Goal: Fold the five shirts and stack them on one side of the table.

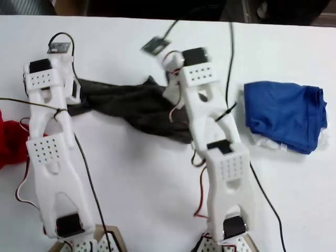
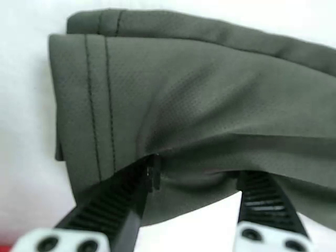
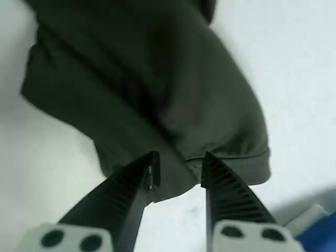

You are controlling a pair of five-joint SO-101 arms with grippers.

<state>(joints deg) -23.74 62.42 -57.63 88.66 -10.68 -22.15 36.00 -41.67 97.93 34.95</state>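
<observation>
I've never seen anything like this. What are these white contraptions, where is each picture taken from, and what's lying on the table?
They are two white plastic robot arms, each ending in a two-fingered gripper. The overhead picture looks down on the white table, with the left arm and the right arm side by side. The other two pictures come from small cameras on the wrists, looking past each arm's own gripper.

A dark grey-green shirt lies stretched between the arms. A blue shirt, roughly folded, sits beside the right arm, and a red cloth peeks in at the table's edge by the left arm.

The left gripper is open at the dark shirt's stitched hem. The right gripper is at the shirt's other end; whether it grips the cloth I cannot tell.
</observation>
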